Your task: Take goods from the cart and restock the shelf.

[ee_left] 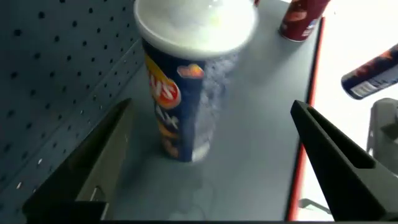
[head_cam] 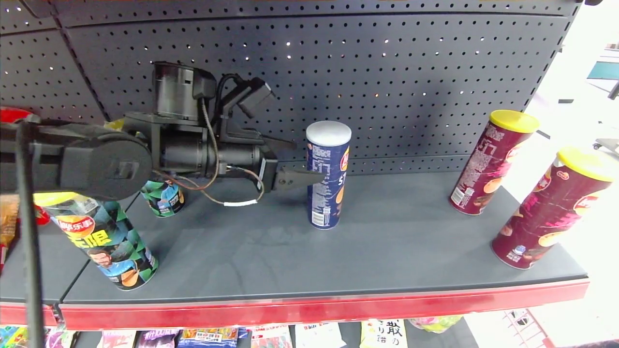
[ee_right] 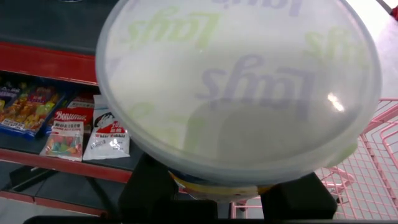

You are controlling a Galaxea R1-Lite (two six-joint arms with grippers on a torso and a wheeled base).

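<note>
Over the shelf (head_cam: 387,241) the left end effector (head_cam: 302,160) has its fingers apart. The blue can (head_cam: 329,174) stands upright just before them, near the back edge. The right end effector (ee_right: 224,193) is clamped on a second can (ee_right: 236,81), near the cart (ee_right: 380,163).

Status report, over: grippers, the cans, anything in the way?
Left gripper open, fingers flanking blue white-lidded cylinder can upright on grey shelf. Right gripper shut on clear-lidded can. Two maroon yellow-lidded cans stand apart, rightward.
</note>
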